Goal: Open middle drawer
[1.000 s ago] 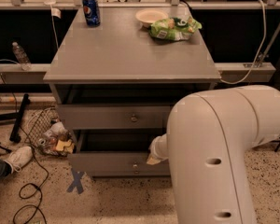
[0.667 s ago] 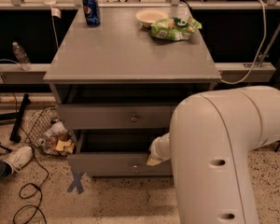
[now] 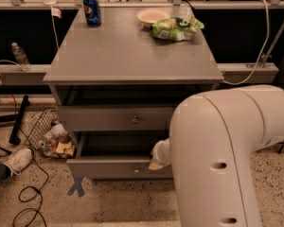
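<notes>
**Gripper at the lip of the middle drawer**

Gripper and wrist sit low against the cabinet, at the top edge of the middle drawer's grey front, just right of its small round knob. My bulky white arm fills the lower right of the view and covers the drawer's right end. My gripper is shut; whether it is clamped on anything, I cannot tell.

The middle drawer stands pulled out, with its dark inside showing behind the front. It is the lower of the two fronts I can see. The upper drawer, with its own centre knob, is closed.

On the top, at the back, stand a blue can, a pale bowl and a green bag touching the bowl's right side. On the speckled floor, left of the cabinet, are a wire basket of litter and a white shoe. A blue tape cross lies below the drawer's left corner.
</notes>
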Available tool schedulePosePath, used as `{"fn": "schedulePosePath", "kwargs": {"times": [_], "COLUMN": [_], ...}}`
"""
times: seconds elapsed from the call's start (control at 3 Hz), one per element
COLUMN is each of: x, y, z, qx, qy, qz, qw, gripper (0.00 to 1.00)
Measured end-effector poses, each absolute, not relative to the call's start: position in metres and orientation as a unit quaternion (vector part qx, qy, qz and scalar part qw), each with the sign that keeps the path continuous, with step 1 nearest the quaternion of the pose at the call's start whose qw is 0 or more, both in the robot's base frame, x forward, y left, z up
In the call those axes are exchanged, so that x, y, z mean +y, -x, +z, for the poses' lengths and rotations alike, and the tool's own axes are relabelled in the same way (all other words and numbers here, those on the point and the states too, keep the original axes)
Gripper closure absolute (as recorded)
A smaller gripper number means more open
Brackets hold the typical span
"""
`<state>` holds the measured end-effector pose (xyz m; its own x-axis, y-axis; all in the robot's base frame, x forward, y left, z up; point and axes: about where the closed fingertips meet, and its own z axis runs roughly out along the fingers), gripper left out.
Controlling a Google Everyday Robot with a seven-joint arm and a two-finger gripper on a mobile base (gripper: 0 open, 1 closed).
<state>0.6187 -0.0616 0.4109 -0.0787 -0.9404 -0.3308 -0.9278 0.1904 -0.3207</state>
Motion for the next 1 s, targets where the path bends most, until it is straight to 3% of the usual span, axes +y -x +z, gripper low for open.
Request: {"fn": "schedulePosePath", "kwargs": {"times": [1.0], "x": [-0.0624], "y": [-0.6108], "z": [0.4119], "qx": [0.737], "qy": [0.633], "qz": [-0.013], "qw": [0.237], "gripper": [1.00]}}
